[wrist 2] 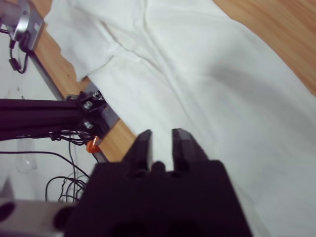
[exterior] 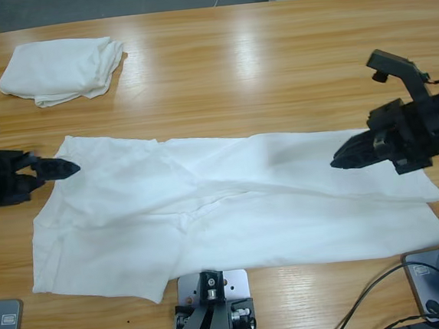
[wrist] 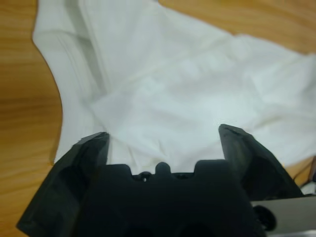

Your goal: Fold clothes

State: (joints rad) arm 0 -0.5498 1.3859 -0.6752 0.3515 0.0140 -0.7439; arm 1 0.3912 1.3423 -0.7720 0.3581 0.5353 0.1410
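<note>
A large white T-shirt (exterior: 231, 210) lies spread out, lengthwise along the near edge of the table (exterior: 257, 61), wrinkled and partly folded over itself. A second white T-shirt (exterior: 61, 69) sits bundled near the far left corner, well apart from the first. The left gripper (exterior: 70, 167) hovers over the big shirt's left end; in the left wrist view its jaws stand wide apart with nothing between them. The right gripper (exterior: 341, 161) is over the shirt's right end, its jaws nearly closed with only a narrow gap, holding nothing.
</note>
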